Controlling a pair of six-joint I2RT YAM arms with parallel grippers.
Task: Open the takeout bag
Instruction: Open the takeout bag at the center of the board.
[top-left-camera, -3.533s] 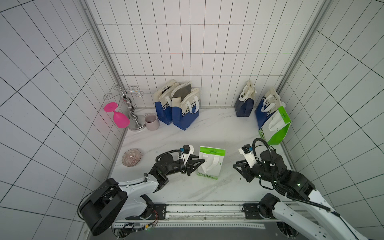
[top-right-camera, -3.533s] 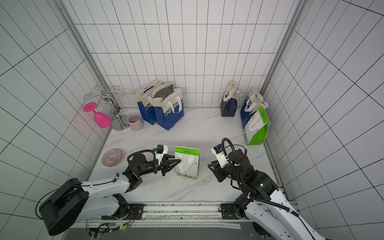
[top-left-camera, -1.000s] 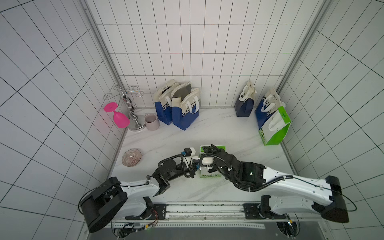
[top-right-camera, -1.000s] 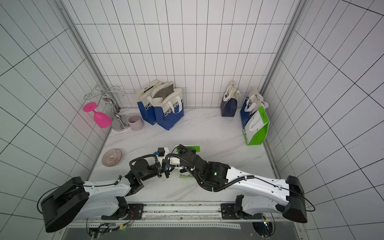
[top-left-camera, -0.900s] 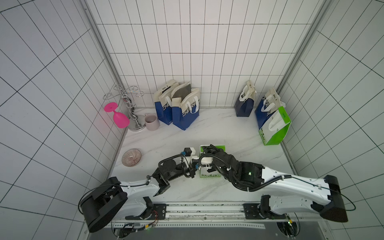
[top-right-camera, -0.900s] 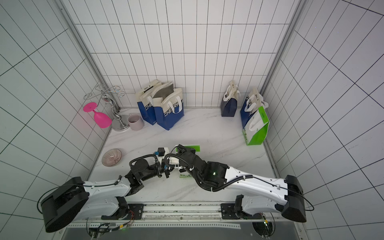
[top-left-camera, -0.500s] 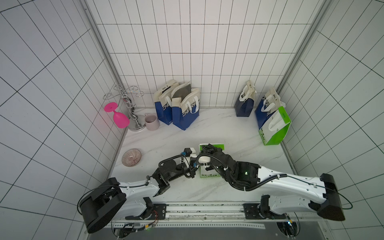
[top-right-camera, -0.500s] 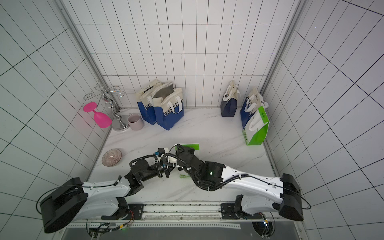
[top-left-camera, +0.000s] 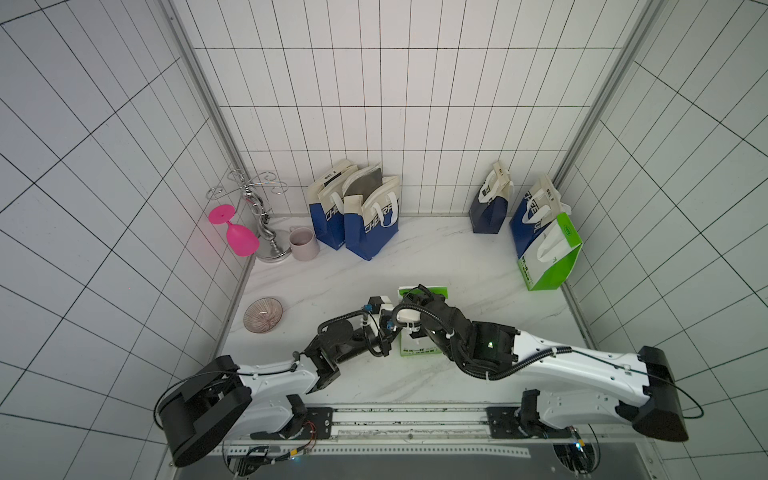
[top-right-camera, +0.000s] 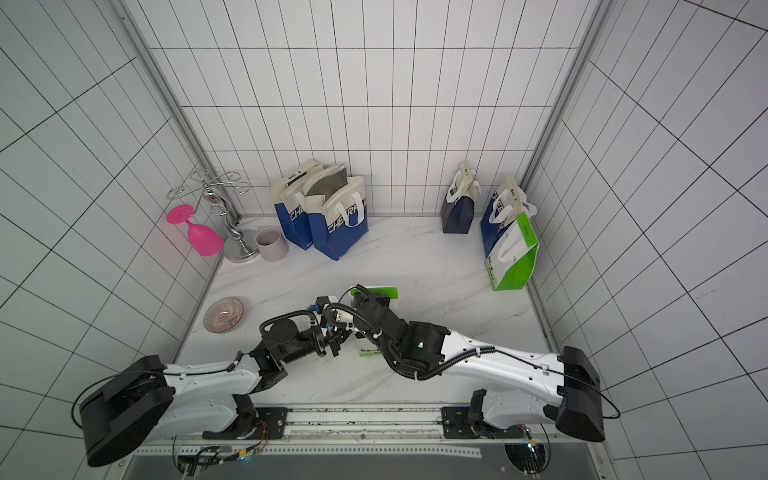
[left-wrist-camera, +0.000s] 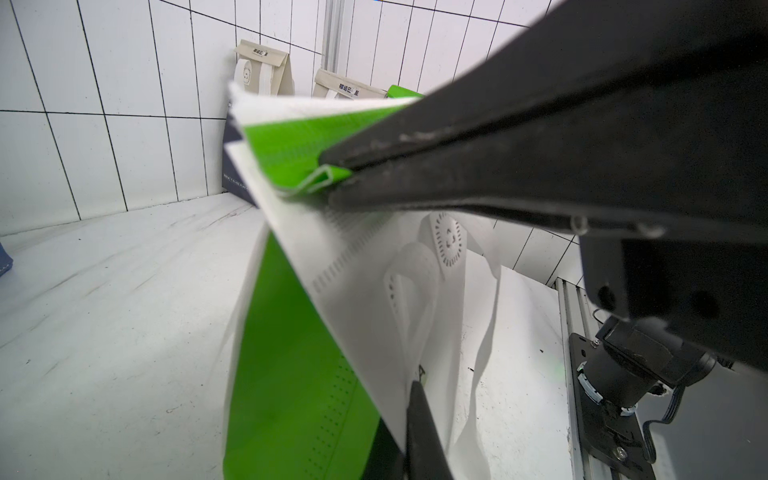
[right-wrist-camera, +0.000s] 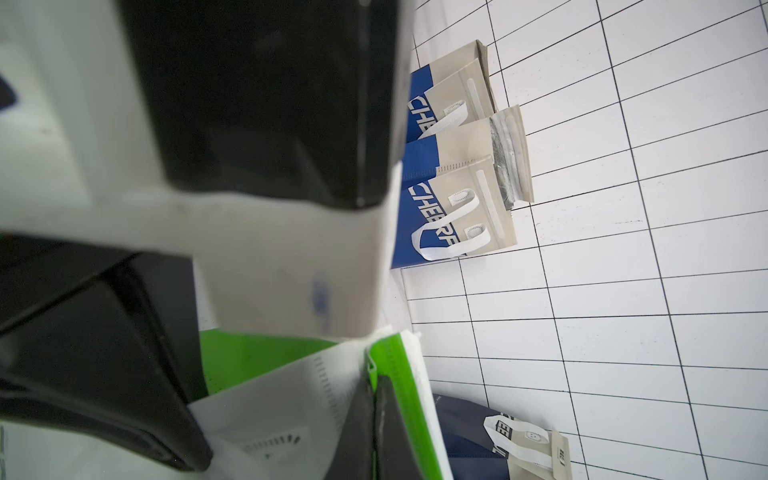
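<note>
The takeout bag (top-left-camera: 436, 291) is green and white and stands mid-table, mostly hidden under both arms in both top views. My left gripper (top-left-camera: 390, 330) is at its near left side. In the left wrist view it (left-wrist-camera: 413, 386) is shut on the bag's white front panel (left-wrist-camera: 374, 266), near the loop handles. My right gripper (top-left-camera: 411, 296) reaches over from the right to the bag's top rim. In the right wrist view it (right-wrist-camera: 374, 388) is shut on the folded green top edge of the bag (right-wrist-camera: 395, 365). That edge still lies flat against the white panel.
Two blue-and-cream bags (top-left-camera: 368, 224) stand at the back wall, a navy bag (top-left-camera: 488, 210) and a blue bag with an open green bag (top-left-camera: 548, 257) at the back right. A pink glass (top-left-camera: 237, 237), silver rack (top-left-camera: 259, 216), mug (top-left-camera: 303, 244) and bowl (top-left-camera: 263, 315) are on the left.
My right arm swung over from the right to the bag, and its jaws closed on the green top fold during the last second. The left gripper closed on the bag earlier and held it.
</note>
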